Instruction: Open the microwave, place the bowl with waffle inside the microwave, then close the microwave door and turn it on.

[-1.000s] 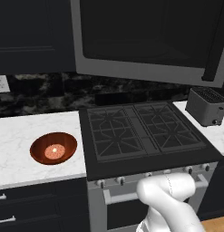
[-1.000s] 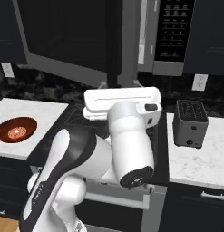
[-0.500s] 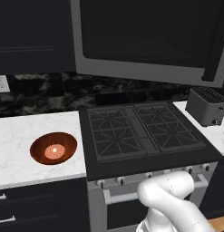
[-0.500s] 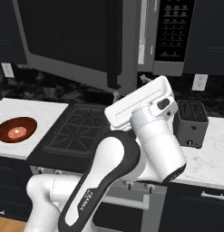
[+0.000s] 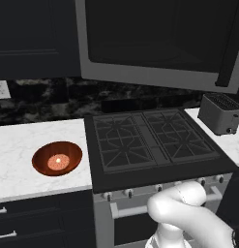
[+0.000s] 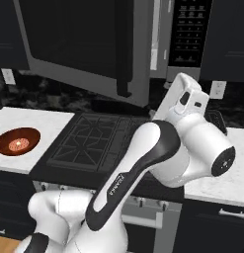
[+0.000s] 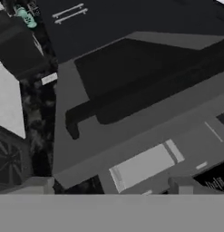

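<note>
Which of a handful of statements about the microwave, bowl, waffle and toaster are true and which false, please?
1. The microwave door is swung open. True.
2. The waffle lies in the bowl. True.
3. The bowl is inside the microwave. False: it sits on the white counter left of the stove.
4. The toaster stands left of the stove. False: it is on the counter to the stove's right.
5. The door's handle is a long dark bar. True.
6. The gripper holds the bowl. False: the bowl sits alone on the counter.
</note>
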